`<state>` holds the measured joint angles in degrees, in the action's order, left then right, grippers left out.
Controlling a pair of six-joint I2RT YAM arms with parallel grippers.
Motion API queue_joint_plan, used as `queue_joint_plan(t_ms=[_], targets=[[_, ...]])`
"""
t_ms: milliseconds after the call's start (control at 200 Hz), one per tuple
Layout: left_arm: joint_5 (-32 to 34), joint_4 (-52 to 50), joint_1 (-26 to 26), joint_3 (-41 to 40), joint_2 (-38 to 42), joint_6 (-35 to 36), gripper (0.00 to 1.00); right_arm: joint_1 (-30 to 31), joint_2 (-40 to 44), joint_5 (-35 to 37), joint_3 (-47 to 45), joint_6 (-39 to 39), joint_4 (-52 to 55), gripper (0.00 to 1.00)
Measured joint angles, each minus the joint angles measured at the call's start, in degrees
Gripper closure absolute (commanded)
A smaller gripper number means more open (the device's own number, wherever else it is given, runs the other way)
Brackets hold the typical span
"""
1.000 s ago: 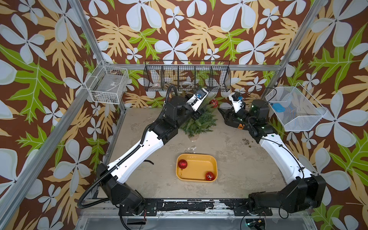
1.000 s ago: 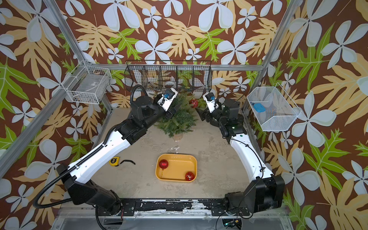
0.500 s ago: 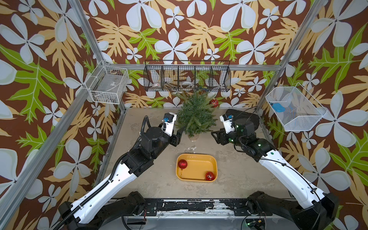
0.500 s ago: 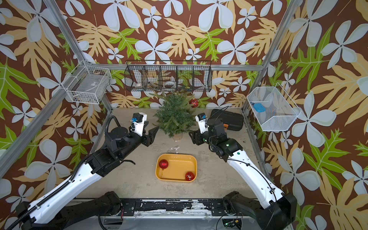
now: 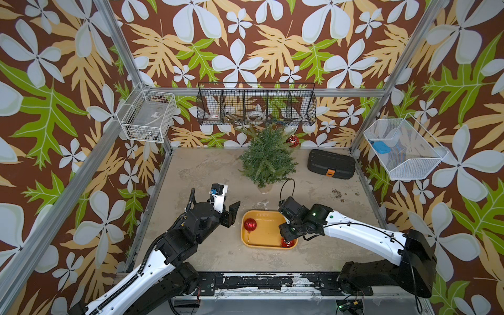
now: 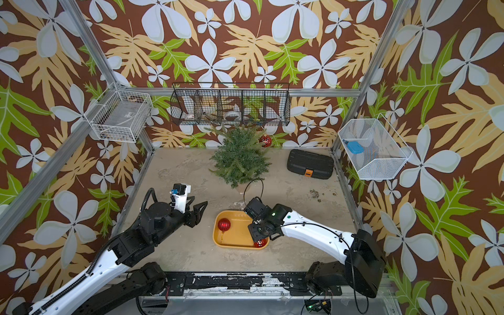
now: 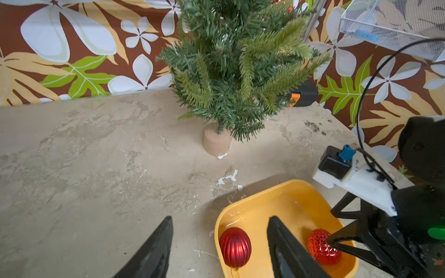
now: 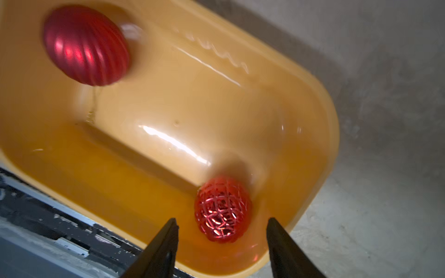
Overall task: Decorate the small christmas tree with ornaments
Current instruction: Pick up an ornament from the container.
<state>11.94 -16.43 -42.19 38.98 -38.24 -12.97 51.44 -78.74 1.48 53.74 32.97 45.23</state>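
Note:
The small christmas tree point(image 5: 266, 159) point(image 6: 240, 159) point(image 7: 238, 62) stands upright at the back on a pale stub. A red lattice ornament point(image 5: 292, 141) point(image 6: 265, 140) hangs at its upper right. Two ornaments lie in the yellow tray point(image 5: 266, 231): a ribbed one point(image 5: 250, 224) point(image 7: 235, 248) point(image 8: 85, 45) and a lattice one point(image 5: 288, 242) point(image 7: 321, 246) point(image 8: 222, 209). My right gripper point(image 8: 223, 219) point(image 5: 286, 236) hangs open just above the lattice one, a finger on either side, not touching. My left gripper point(image 7: 220, 217) point(image 5: 231, 215) is open and empty, left of the tray.
A black case point(image 5: 330, 164) lies at the back right of the table. A black wire shelf point(image 5: 256, 105) hangs on the back wall just above the tree. White wire baskets hang on the left wall point(image 5: 147, 116) and on the right wall point(image 5: 403, 148).
Both arms have pulled back from the tree towards the front. The right gripper has come down over the tray's lattice ornament and its jaws have narrowed. The tree now stands free.

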Motion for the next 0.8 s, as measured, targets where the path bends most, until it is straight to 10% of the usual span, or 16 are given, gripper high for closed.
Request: queue_joint_plan(t_ms=[801], targets=[[-3.19, 3.69, 0.00, -2.69, 0.22, 1.20, 0.36, 1.20, -7.39, -3.39, -1.18, 5.95, -5.84, 0.50]])
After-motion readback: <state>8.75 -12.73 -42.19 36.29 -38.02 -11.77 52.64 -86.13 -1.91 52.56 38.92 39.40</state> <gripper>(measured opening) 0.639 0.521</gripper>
